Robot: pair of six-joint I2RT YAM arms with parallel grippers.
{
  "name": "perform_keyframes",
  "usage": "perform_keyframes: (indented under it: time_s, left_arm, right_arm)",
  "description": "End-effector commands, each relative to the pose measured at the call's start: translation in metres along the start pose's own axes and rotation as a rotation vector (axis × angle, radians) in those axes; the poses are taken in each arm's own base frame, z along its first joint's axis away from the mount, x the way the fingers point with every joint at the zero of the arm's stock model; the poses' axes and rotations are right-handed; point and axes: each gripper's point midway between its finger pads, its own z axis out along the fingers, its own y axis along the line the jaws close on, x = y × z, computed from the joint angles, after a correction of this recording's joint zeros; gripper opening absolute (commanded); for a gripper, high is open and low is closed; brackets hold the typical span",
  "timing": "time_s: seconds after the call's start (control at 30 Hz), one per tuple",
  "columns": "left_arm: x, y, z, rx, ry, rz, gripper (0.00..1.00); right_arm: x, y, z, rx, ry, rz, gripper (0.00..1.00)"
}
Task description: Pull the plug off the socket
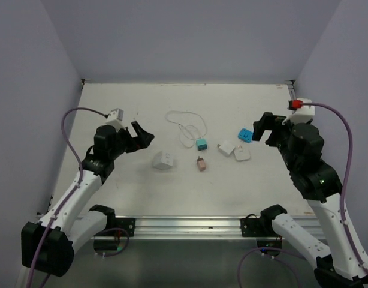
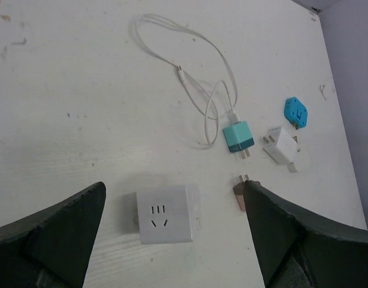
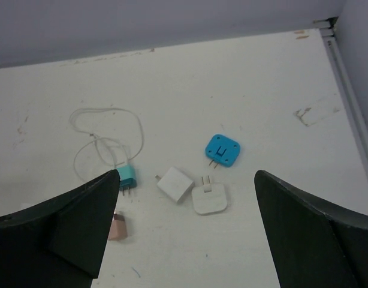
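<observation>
Midway across the bench (image 1: 124,102), the socket (image 1: 163,159) sits bare, pink plug (image 1: 201,163) apart on its right; left end effector (image 1: 141,137) and right end effector (image 1: 263,129) gape empty, separation seemingly done.

Left gripper (image 2: 175,198): jaws wide apart. The white socket (image 2: 165,214) lies flat on the table (image 2: 82,90) between them, slots facing up. A pinkish plug (image 2: 239,191) lies just right of it, not touching.

We see a small teal plastic plug (image 2: 238,136), its thin white cable (image 2: 180,71) looped behind. Near it lie a flat white square plug (image 3: 176,184), a rounded white plug (image 3: 210,198) and a blue square plug (image 3: 222,150).
</observation>
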Motion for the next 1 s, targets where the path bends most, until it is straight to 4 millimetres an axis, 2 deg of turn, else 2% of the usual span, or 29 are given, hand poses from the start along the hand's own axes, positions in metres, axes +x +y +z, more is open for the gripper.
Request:
perform_keyframes:
  time_s: [0.0, 0.03, 0.1, 0.13, 0.2, 0.23, 0.3, 0.33, 0.4, 0.43, 0.5, 0.53, 0.57, 0.6, 0.7, 0.83, 0.97]
  left_arm:
    - [-0.039, 0.003, -0.031, -0.131, -0.075, 0.105, 1.0]
    - [-0.066, -0.009, -0.046, -0.139, -0.152, 0.127, 1.0]
    - [-0.081, -0.01, -0.065, -0.191, -0.172, 0.164, 1.0]
    - [-0.109, -0.022, -0.085, -0.208, -0.256, 0.179, 1.0]
    - [-0.124, -0.025, -0.108, -0.254, -0.289, 0.22, 1.0]
    - [-0.149, -0.038, -0.133, -0.26, -0.372, 0.232, 1.0]
    - [-0.162, -0.042, -0.158, -0.295, -0.409, 0.265, 1.0]
    - [-0.182, -0.055, -0.184, -0.298, -0.486, 0.269, 1.0]
    - [-0.192, -0.058, -0.209, -0.33, -0.521, 0.288, 1.0]
    - [-0.206, -0.066, -0.234, -0.34, -0.593, 0.281, 1.0]
    - [-0.212, -0.069, -0.258, -0.358, -0.638, 0.284, 1.0]
    - [-0.22, -0.074, -0.279, -0.361, -0.699, 0.272, 1.0]
    - [-0.222, -0.075, -0.29, -0.363, -0.725, 0.272, 1.0]
    - [-0.226, -0.077, -0.31, -0.37, -0.777, 0.261, 1.0]
    - [-0.229, -0.08, -0.34, -0.367, -0.866, 0.245, 1.0]
    - [-0.229, -0.077, -0.364, -0.377, -0.944, 0.218, 1.0]
    - [-0.228, -0.074, -0.365, -0.381, -0.957, 0.213, 1.0]
  right_arm:
    - [-0.039, -0.029, -0.035, 0.119, -0.115, -0.028, 0.99]
    - [-0.044, -0.033, -0.041, 0.13, -0.131, -0.038, 0.99]
    - [-0.059, -0.044, -0.058, 0.169, -0.182, -0.035, 0.99]
    - [-0.062, -0.047, -0.064, 0.18, -0.195, -0.045, 0.99]
    - [-0.071, -0.054, -0.077, 0.2, -0.229, -0.048, 0.99]
    - [-0.075, -0.057, -0.086, 0.2, -0.252, -0.056, 0.99]
    - [-0.082, -0.062, -0.098, 0.207, -0.288, -0.055, 0.99]
    - [-0.086, -0.065, -0.108, 0.207, -0.316, -0.055, 0.99]
    - [-0.091, -0.067, -0.118, 0.199, -0.354, -0.051, 0.99]
    - [-0.093, -0.069, -0.123, 0.199, -0.367, -0.057, 0.99]
    - [-0.096, -0.073, -0.136, 0.195, -0.408, -0.049, 0.99]
    - [-0.097, -0.076, -0.14, 0.205, -0.418, -0.057, 0.99]
    - [-0.1, -0.079, -0.148, 0.206, -0.446, -0.047, 0.99]
    - [-0.102, -0.081, -0.153, 0.211, -0.459, -0.051, 0.99]
    - [-0.107, -0.087, -0.167, 0.219, -0.501, -0.063, 0.99]
    - [-0.109, -0.089, -0.175, 0.214, -0.533, -0.068, 0.99]
    - [-0.109, -0.088, -0.175, 0.204, -0.548, -0.063, 0.99]
